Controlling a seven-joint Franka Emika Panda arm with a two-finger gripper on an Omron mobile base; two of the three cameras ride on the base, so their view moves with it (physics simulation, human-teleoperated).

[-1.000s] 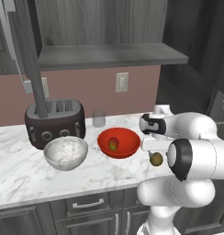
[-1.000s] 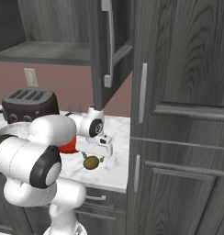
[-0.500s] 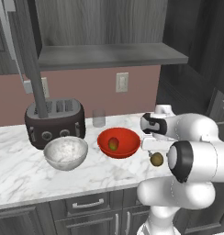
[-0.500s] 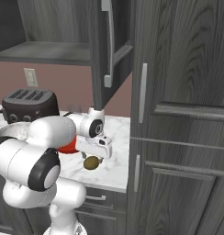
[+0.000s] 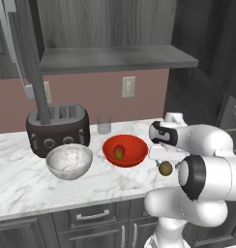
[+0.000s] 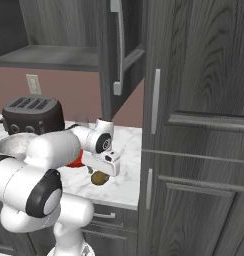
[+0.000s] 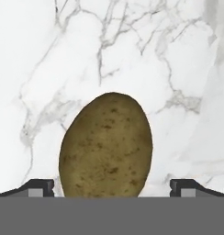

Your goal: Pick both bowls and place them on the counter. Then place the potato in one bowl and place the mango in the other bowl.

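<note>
One potato (image 7: pixel 107 144) lies on the white marble worktop (image 7: pixel 146 55), directly under the robot's hand (image 7: pixel 111 186). In the hand view it sits between the two finger tips (image 7: pixel 38 187), which stand spread wide apart on either side of it; whether they touch it cannot be told. From the left base view, the potato (image 5: pixel 165 168) rests just right of the red bowl (image 5: pixel 125 150), below the hand (image 5: pixel 161 157). There are two bowls: one red, holding one mango (image 5: pixel 119 152), and one marbled bowl (image 5: pixel 69 161) to its left, both on the worktop (image 5: pixel 23 179). Behind them stand one dark toaster (image 5: pixel 57 129) and one glass (image 5: pixel 104 124).
</note>
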